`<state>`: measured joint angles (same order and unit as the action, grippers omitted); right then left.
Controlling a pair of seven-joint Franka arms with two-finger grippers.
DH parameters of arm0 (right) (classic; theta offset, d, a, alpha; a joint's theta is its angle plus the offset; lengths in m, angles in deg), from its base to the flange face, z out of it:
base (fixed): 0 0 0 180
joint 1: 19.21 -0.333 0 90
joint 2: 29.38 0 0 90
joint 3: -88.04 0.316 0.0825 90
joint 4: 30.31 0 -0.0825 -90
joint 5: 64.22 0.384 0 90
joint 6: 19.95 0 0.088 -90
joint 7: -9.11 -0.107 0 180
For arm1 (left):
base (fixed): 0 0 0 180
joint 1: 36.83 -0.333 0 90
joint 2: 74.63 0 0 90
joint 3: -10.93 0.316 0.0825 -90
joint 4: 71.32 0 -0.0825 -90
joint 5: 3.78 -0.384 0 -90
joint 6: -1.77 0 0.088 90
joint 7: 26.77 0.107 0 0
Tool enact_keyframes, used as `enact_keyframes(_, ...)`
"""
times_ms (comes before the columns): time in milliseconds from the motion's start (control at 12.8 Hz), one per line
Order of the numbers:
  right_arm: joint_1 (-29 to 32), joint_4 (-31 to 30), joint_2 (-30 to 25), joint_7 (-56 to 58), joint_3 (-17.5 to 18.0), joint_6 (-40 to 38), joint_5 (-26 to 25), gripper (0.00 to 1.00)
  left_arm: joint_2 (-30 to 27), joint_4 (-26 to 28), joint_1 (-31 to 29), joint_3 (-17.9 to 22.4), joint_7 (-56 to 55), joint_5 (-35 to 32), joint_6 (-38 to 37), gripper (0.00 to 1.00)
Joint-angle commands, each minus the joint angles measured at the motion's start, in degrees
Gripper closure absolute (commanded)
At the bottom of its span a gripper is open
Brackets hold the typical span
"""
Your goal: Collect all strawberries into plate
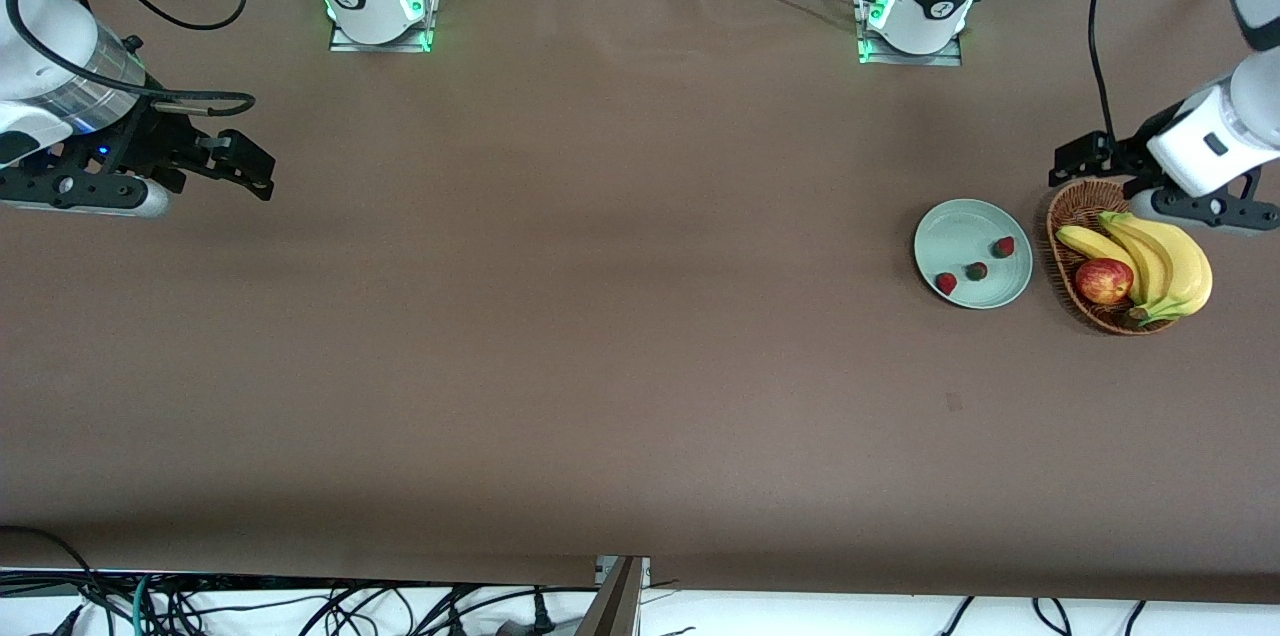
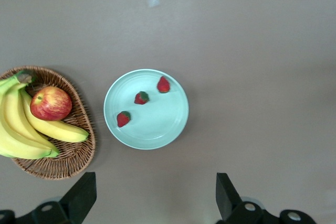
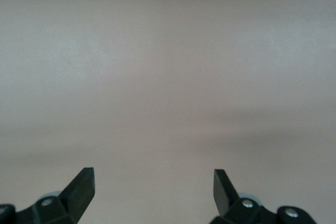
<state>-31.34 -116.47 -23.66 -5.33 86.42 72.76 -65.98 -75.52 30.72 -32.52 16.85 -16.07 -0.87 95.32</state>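
Left arm reaches in from its end of the table, wrist bent so that its camera looks straight down on the tabletop. Left gripper (image 2: 155,198) hangs in the air over the table beside the basket (image 1: 1062,268), fingers (image 2: 84,195) spread wide, nothing between them.

Below and just ahead of that gripper sits the plate (image 2: 173,127), pale mint-green. All three strawberries (image 2: 141,97) lie on it in a loose row, apart from one another. The plate stands just beside the wicker basket without touching it. The basket holds a bunch of bananas (image 1: 1160,261) and a red apple (image 1: 1103,280).

Right arm waits at its own end of the table, well apart from the plate, forearm folded low. Right gripper (image 3: 154,192) hovers over bare brown tabletop (image 1: 600,316), fingers likewise wide and empty.

No legible brand, label or writing on fruit, plate or basket. A small round mark shows on each arm's base joint, too small to read.
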Motion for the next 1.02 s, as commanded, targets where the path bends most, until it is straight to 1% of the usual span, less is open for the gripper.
enact_keyframes(0,0.5,0.3,0.0,1.0,0.1,0.0,1.1,0.0,1.5,-7.0,-0.3,-2.0,0.1,-1.0,-4.5,0.0)
enact_keyframes(157,0.5,0.3,0.0,1.0,0.1,0.0,1.1,0.0,1.4,-9.6,-0.2,-2.7,-2.0,-0.5,-7.1,0.0)
enact_keyframes(235,0.5,0.3,0.0,1.0,0.1,0.0,1.1,0.0,1.7,-11.0,0.3,-2.8,-5.3,-0.4,-8.4,0.0)
enact_keyframes(392,0.5,0.3,0.0,1.0,0.1,0.0,1.1,0.0,2.1,-11.5,1.6,-2.8,-10.1,-0.6,-8.3,0.0)
enact_keyframes(549,0.5,0.3,0.0,1.0,0.1,0.1,1.1,0.0,2.0,-11.4,1.4,-2.8,-9.2,-0.9,-8.2,0.0)
enact_keyframes(706,0.5,0.3,0.0,1.0,0.1,0.1,1.1,0.0,2.0,-11.4,1.0,-2.7,-5.1,-1.1,-8.5,0.0)
enact_keyframes(941,0.5,0.3,0.0,1.0,0.1,0.0,1.1,0.0,2.0,-11.3,0.9,-2.5,-4.6,-1.8,-8.4,0.0)
